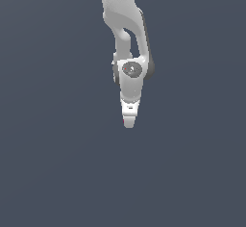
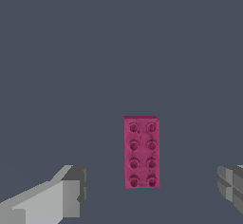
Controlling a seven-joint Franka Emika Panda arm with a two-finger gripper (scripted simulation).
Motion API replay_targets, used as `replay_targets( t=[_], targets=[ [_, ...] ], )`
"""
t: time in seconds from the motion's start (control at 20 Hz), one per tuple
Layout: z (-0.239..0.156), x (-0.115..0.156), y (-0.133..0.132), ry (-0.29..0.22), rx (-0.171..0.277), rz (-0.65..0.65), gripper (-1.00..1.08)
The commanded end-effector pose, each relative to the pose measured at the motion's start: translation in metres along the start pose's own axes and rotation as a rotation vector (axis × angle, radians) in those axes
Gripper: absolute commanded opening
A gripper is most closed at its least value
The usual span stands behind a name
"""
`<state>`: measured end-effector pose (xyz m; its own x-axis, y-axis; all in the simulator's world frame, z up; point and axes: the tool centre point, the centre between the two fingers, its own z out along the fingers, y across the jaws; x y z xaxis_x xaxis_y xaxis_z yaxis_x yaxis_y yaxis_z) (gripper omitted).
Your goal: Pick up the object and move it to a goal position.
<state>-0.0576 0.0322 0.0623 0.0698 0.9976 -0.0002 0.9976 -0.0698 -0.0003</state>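
**Arm reached down, fingers spread over block**

Arm (image 1: 126, 38) pointed down, gripper (image 2: 152, 192) spread wide apart. Magenta block (image 2: 142, 152), studded, lay flat between the fingers (image 2: 71, 190), touching neither. Plain grey floor (image 1: 48, 149) lay open all around; only a sliver of block (image 1: 124, 121) showed in exterior view.

Table (image 1: 53, 163): a plain, flat surface of dark slate blue-grey that fills both views from edge to edge.
Table texture: smooth and uniform, with no markings, seams or pattern to be seen.
Table edges: none shows in either view, so its outline cannot be told.
Shading: nearly even in the exterior view, a little lighter toward the far left part of the scene; the wrist view (image 2: 71, 52) shows the same flat tone.
Background: no wall, horizon or other backdrop can be told apart from the table.
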Motion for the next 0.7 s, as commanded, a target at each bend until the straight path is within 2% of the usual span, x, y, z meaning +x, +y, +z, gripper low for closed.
replay_targets(
  t=[0.0, 0.25, 0.65],
  targets=[
    [0.0, 0.0, 0.0, 0.0, 0.0, 0.0, 1.0],
    [0.008, 0.0, 0.0, 0.0, 0.0, -0.001, 1.0],
    [0.043, 0.0, -0.001, 0.0, 0.0, -0.005, 1.0]
  ],
)
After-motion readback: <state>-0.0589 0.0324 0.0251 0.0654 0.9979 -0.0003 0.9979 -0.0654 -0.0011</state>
